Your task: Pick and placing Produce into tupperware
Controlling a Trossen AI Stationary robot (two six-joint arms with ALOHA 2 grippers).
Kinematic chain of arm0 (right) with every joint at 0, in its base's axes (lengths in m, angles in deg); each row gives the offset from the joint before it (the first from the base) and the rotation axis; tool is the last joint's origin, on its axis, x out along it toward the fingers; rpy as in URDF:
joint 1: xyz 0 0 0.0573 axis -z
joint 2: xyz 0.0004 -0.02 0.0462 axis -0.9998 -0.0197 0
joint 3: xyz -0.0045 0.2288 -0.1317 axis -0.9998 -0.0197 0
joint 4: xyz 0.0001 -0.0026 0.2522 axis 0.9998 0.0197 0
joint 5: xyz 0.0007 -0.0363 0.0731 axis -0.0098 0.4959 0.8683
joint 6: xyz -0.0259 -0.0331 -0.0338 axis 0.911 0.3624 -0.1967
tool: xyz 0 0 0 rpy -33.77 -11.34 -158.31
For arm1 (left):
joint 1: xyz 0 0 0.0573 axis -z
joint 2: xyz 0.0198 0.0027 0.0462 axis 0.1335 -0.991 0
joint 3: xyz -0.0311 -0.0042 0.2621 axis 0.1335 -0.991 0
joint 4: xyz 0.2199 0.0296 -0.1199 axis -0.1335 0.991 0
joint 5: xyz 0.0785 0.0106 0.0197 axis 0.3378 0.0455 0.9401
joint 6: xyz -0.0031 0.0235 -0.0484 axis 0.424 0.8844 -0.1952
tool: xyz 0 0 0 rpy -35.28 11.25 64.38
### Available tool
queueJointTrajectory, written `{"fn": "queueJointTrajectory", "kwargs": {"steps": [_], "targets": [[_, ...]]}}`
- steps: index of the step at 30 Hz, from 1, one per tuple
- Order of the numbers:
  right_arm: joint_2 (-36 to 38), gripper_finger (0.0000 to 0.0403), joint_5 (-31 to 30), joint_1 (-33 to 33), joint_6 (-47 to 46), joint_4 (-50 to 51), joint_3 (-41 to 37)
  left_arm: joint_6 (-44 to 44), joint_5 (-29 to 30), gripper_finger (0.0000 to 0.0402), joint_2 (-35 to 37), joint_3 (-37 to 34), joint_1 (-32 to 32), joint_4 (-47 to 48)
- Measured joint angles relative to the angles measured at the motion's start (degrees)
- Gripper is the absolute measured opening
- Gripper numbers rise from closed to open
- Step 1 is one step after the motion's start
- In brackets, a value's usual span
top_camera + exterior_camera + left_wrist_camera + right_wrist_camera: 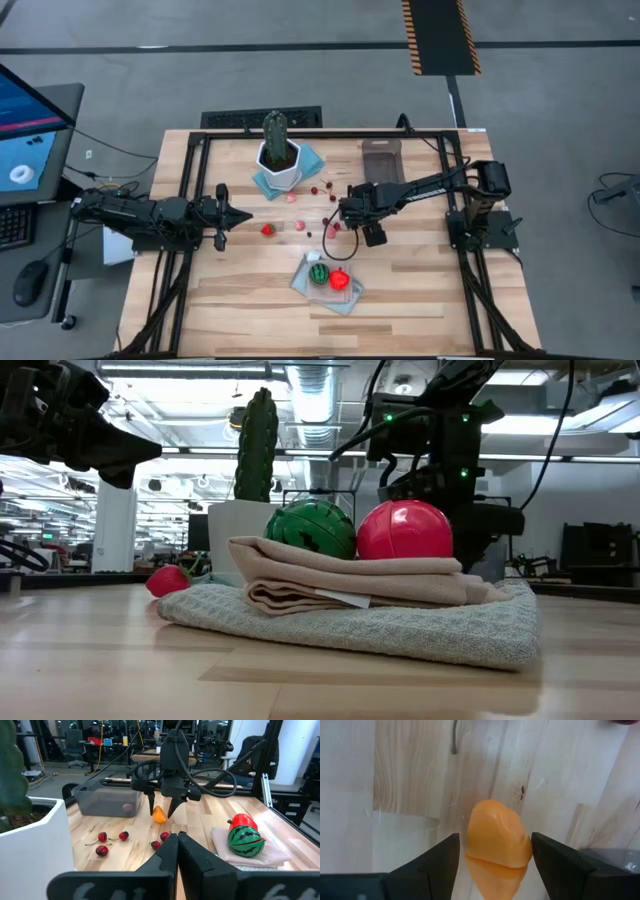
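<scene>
The orange produce piece point(497, 840) lies on the wood between the open fingers of my right gripper point(494, 855), which points down at it near the table's middle point(335, 228). The grey translucent tupperware point(381, 160) stands toward the far edge, behind that gripper; a pinkish piece point(128, 808) shows through its wall. A green-striped ball point(245, 841) and a red piece point(242, 821) sit on folded cloth point(327, 280). Cherries point(102, 837) and a red strawberry point(267, 230) lie loose on the table. My left gripper point(177, 836) hovers shut at the table's left point(245, 216). My right gripper comes at the orange piece point(159, 814) from above, fingers pointing down, one on each side of it. One finger point(545, 855) lies right against the piece's side and a narrow gap shows at the other; I cannot tell whether it touches.
A white pot with a tall green cactus point(280, 155) stands on a teal cloth at the far middle, left of the tupperware. The black frame rails point(190, 200) run along the table's left and right sides. Bare wood lies along the near edge.
</scene>
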Motion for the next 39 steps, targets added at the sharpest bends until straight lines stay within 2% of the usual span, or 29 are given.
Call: {"fn": "queueJointTrajectory", "kwargs": {"steps": [13,23,34,39], "targets": [[0.02,0.0224,0.21,-0.06,-0.41,-0.46,0.0,0.0,0.01,0.0,0.0,0.0,-0.02,0.0],[0.17,0.0205,2.9,-0.23,-2.08,-0.9,0.09,0.0,0.02,0.0,-0.02,0.0,-0.01,0.0],[0.33,0.0157,4.16,-2.27,-3.41,-2.02,0.22,0.0,0.02,0.0,0.0,0.0,-0.02,0.0],[0.3,0.0153,4.48,-2.67,-3.94,-2.89,0.17,0.0,0.02,0.0,0.0,0.0,-0.02,0.0]]}}
